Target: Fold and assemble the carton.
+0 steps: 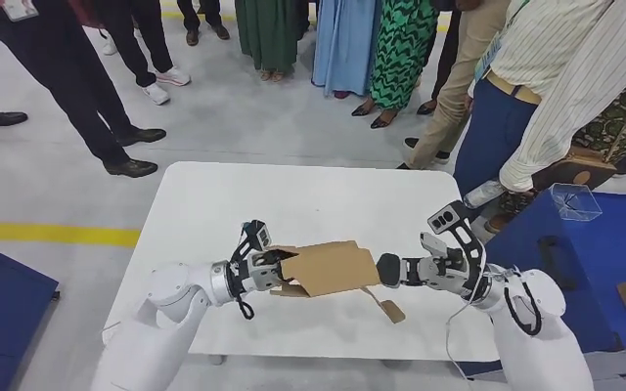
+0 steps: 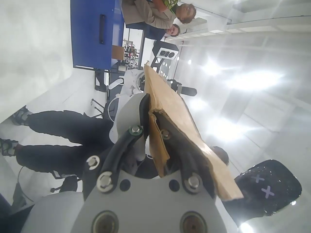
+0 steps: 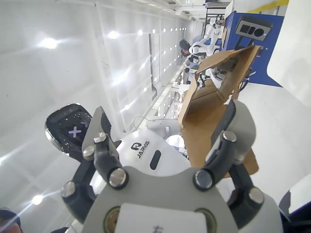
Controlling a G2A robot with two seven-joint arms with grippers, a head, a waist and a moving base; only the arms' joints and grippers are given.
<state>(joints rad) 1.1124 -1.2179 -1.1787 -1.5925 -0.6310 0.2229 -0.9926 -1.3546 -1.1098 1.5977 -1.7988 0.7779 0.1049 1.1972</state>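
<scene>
The half-folded carton point(image 1: 328, 266) is hanging over the near side of the tabletop point(image 1: 323, 195), the left gripper point(image 1: 266, 271) clamping its left edge, the right gripper point(image 1: 389, 270) touching its right end with fingers point(image 3: 102, 122) spread; its dangling flap point(image 1: 390, 311) probably needs tucking next.

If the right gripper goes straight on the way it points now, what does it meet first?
The carton: its near end sits at the open fingers of the right gripper, one seemingly touching the cardboard. The left gripper holds the far end.
</scene>
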